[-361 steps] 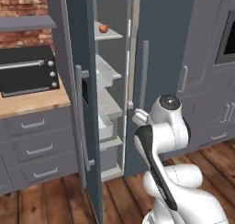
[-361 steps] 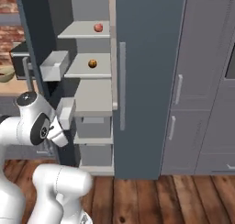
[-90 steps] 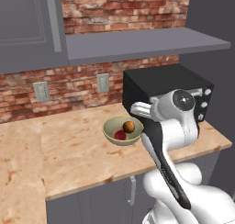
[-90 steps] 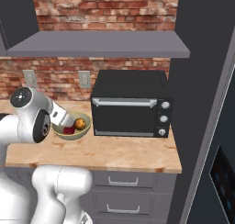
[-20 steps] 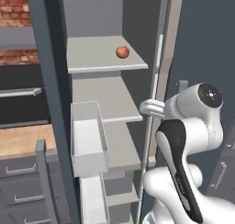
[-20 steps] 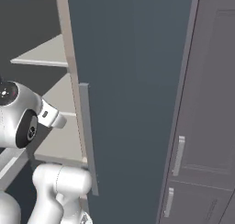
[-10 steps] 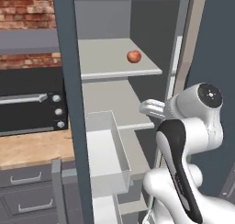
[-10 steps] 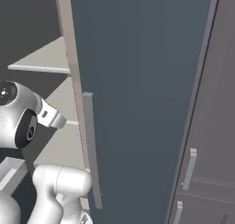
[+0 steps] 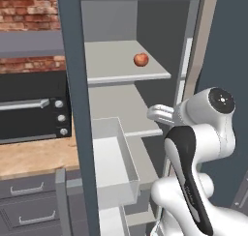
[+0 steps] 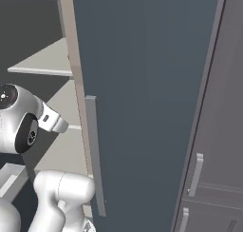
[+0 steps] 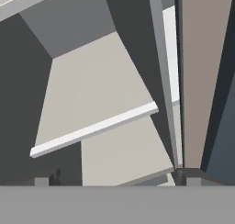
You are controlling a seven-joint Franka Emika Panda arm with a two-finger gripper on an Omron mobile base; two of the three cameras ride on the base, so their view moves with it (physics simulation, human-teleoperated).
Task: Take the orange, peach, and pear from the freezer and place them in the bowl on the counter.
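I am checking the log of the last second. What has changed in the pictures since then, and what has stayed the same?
The base has not driven, so the left base view stayed the same: the oven and counter were already in sight. The salmon-pink fruit stays on its freezer shelf. The gripper still hangs empty beside the shelves.

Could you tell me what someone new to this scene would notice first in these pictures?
Most likely the open freezer, with a single small reddish fruit sitting alone toward the right of its upper pale shelf in the left base view. Next comes the white arm, raised in front of the shelves with its pincer level with the shelf below the fruit. To the left, a black oven stands on the speckled counter before the brick wall.
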